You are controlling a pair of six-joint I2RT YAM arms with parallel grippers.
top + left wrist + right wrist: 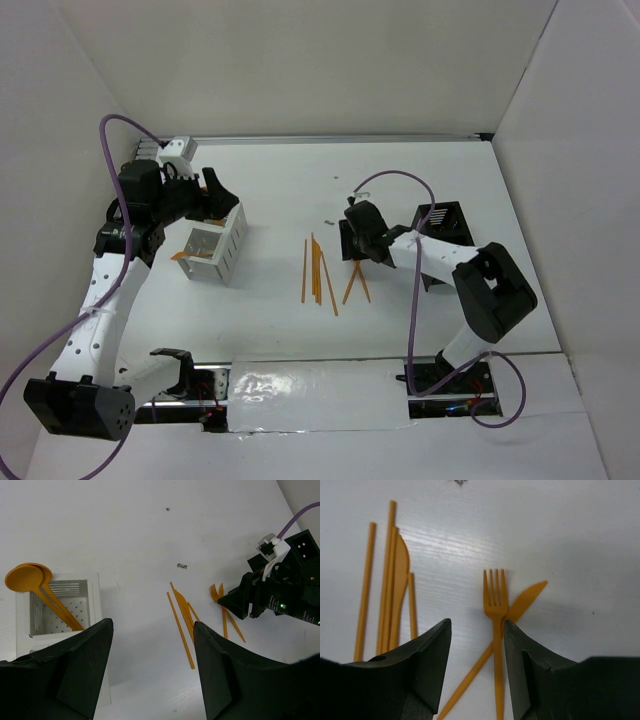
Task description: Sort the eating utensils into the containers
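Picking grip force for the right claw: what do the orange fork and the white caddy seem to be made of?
Orange fork: most likely thin moulded plastic; even colour throughout, tines and handle in one piece, dull satin surface. White caddy: the outer walls look like smooth white plastic. The perforated inside reads grey, possibly metal or shaded plastic; unclear.

utensils (496, 609) orange | left caddy (232, 245) white, slotted | right caddy (447, 222) black | cables (411, 320) purple
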